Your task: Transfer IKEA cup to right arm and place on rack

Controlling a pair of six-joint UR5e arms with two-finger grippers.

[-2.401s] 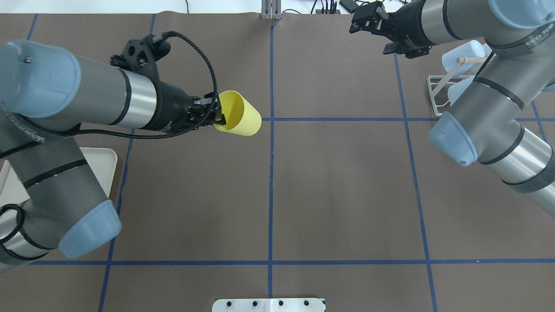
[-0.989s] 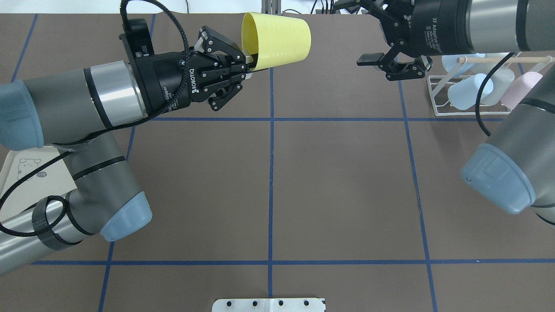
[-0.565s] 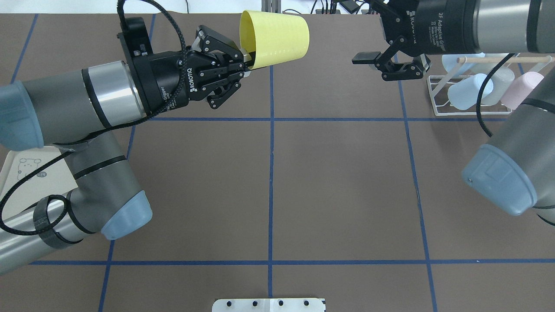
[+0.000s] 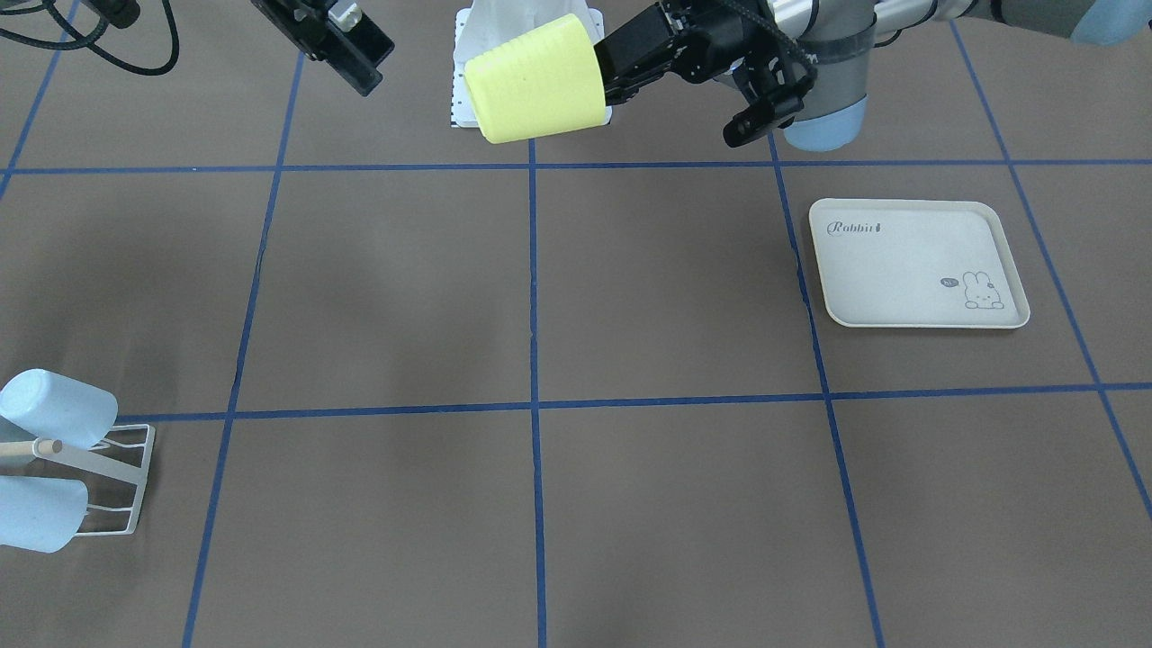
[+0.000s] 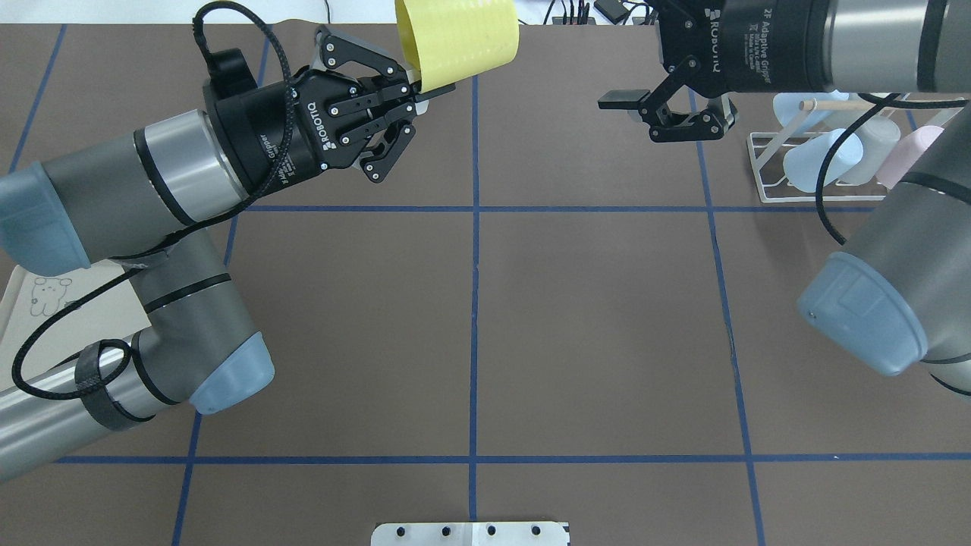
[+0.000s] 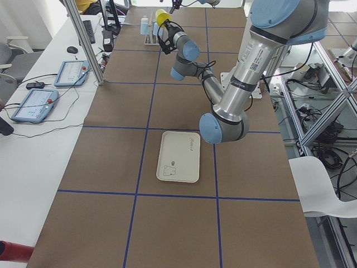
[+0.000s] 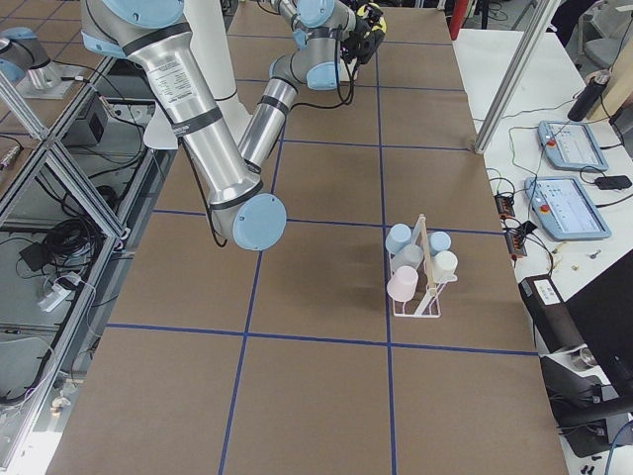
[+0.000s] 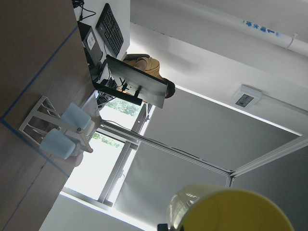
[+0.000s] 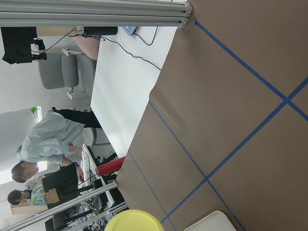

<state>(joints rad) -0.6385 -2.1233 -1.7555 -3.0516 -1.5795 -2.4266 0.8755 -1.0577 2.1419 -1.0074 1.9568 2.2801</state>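
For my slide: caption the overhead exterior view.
Left hand grips the yellow cup by its rim, opposite the open right hand; rack at right.

Overhead cam: behind the robot, looking forward and down on the desk (image 5: 592,318). Front cam: across from it, steep, sides mirrored. End cams: far back, looking along the desk. Rack (image 5: 756,163) shows in overhead, front and right-end views. Wrist cams: close in, yellow cup (image 8: 231,211) at bottom edge.
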